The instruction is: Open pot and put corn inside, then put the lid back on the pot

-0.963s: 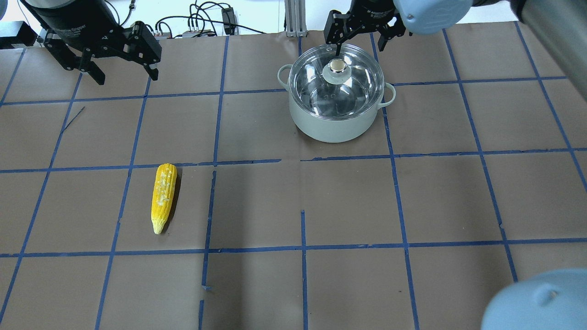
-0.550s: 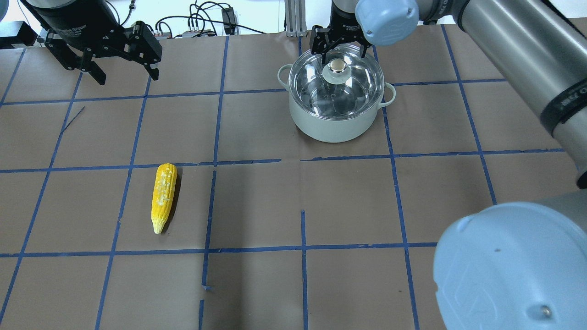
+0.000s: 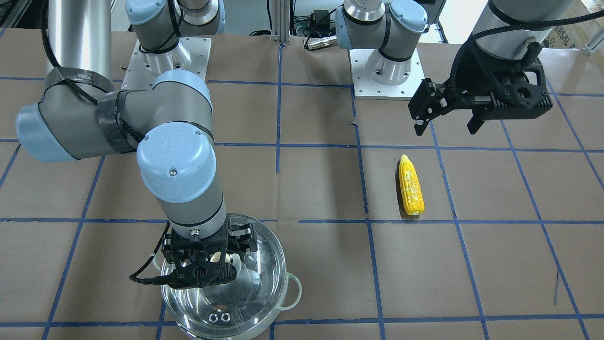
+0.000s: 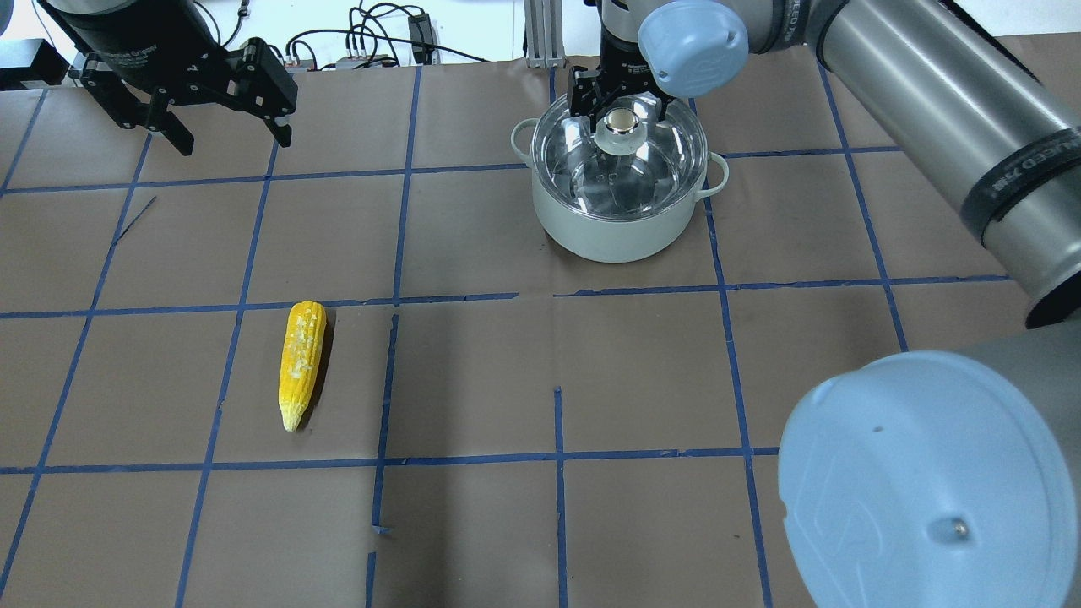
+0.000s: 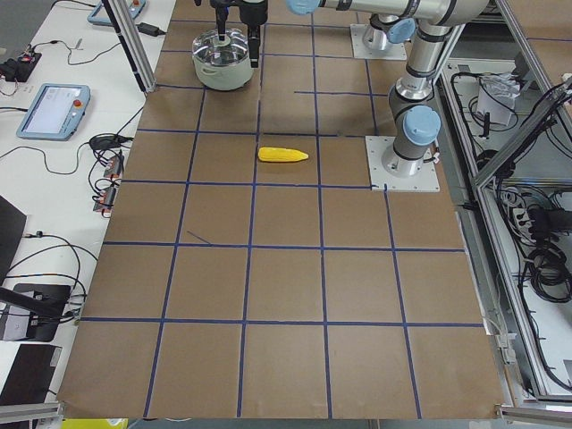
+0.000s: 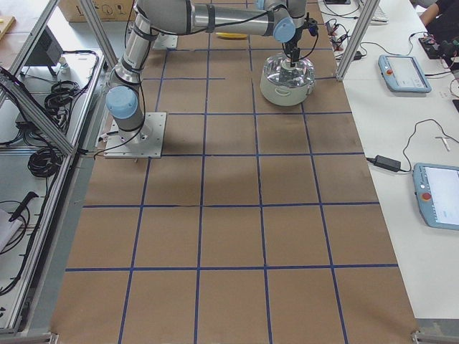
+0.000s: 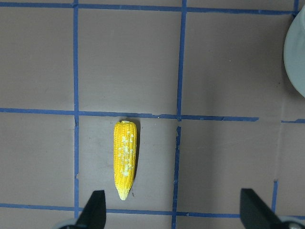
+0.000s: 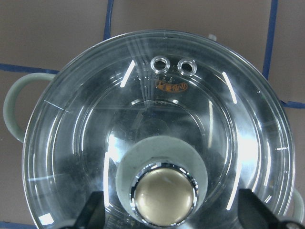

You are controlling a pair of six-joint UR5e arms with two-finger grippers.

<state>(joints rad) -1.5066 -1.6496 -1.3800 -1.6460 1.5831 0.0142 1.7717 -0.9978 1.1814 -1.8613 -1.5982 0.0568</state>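
The pot [image 4: 616, 232] stands at the far middle of the table with the glass lid [image 4: 654, 165] on it. My right gripper [image 4: 621, 100] is open and low over the lid, its fingers on either side of the cream-topped knob [image 8: 164, 193] without closing on it. In the right wrist view the fingertips [image 8: 95, 210] flank the knob. The corn [image 4: 302, 363] lies flat on the table at the near left, tip pointing toward me. My left gripper [image 4: 232, 139] is open and empty, high at the far left, well away from the corn [image 7: 125, 160].
My right arm's elbow [image 4: 920, 481] fills the near right of the overhead view. Cables and a power strip [image 4: 380, 42] lie past the table's far edge beside an aluminium post [image 4: 545, 34]. Blue tape lines grid the brown table.
My right gripper has moved left and down, from behind the pot to straddling the lid's knob. The left arm, corn and pot have not moved.
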